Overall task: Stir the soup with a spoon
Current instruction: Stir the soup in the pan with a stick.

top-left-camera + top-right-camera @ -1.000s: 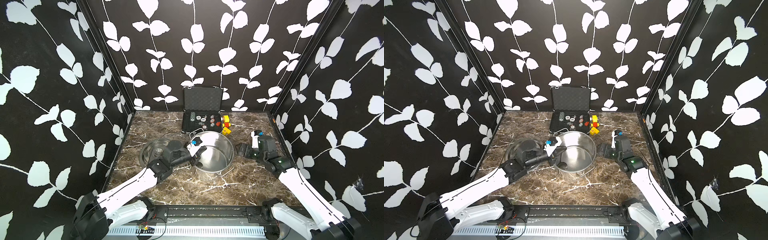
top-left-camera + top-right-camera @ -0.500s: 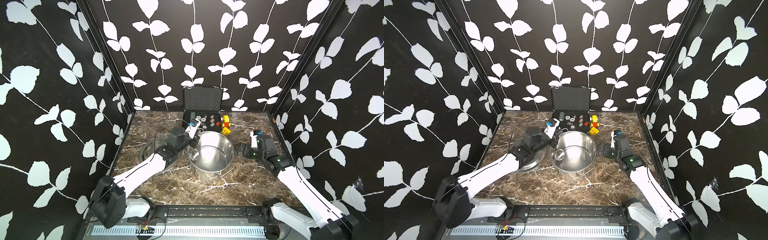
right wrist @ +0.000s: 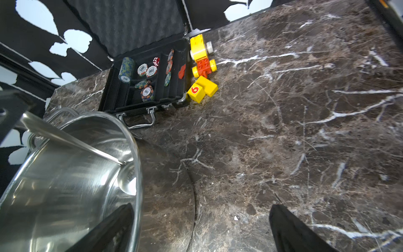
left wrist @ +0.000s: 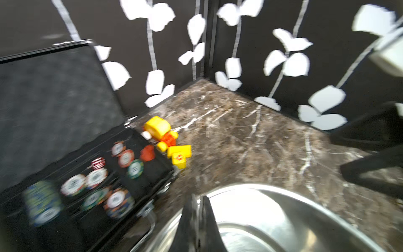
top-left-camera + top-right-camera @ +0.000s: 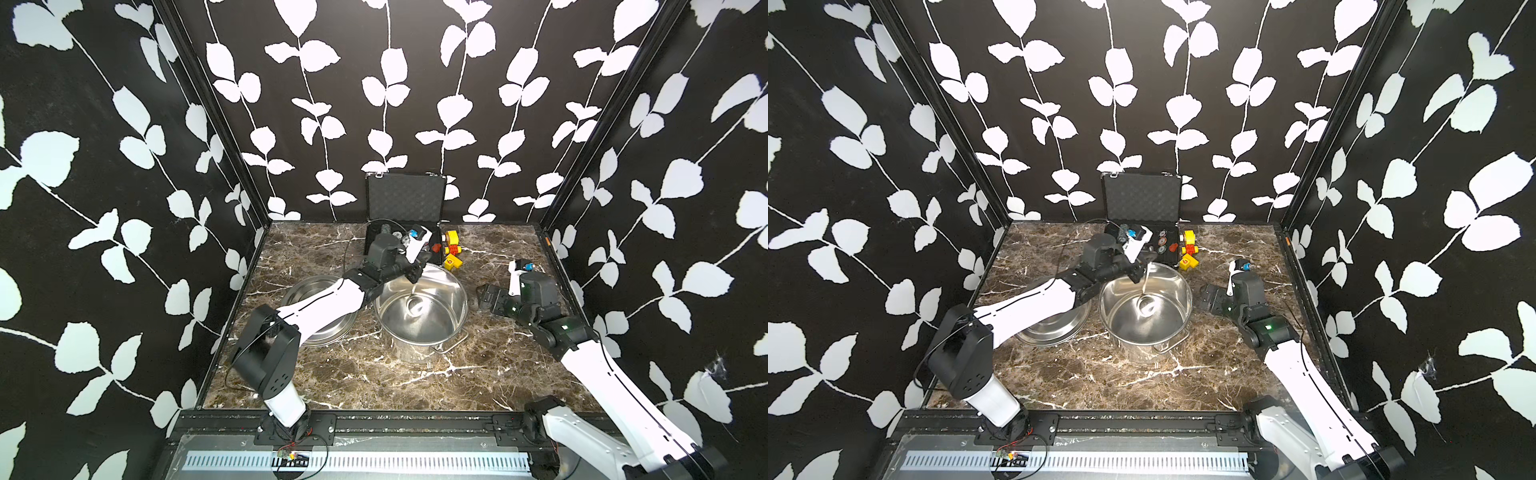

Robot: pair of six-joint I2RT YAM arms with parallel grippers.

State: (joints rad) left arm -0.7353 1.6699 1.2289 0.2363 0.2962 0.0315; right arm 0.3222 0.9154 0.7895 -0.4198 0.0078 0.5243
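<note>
— The pot (image 5: 451,303) is gleaming like polished steel, its inner wall mirroring the light.
— The spoon (image 3: 72,140) is shining the same way: smooth, bare metal. The shallow dish (image 5: 305,291) is looking like duller steel.
— The tabletop (image 5: 374,374) is showing as brown, white-veined marble with a slight sheen.
— The case (image 3: 135,21) is showing matt, dimpled grey foam, and the toy blocks (image 3: 202,88) are looking like smooth, hard plastic.

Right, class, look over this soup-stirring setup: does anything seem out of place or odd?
Yes. The left tool holds the spoon in the pot, yet no soup shows, only what looks like bare steel. Behind the pot sit an open poker-chip case and toy blocks, odd company for cooking.
</note>
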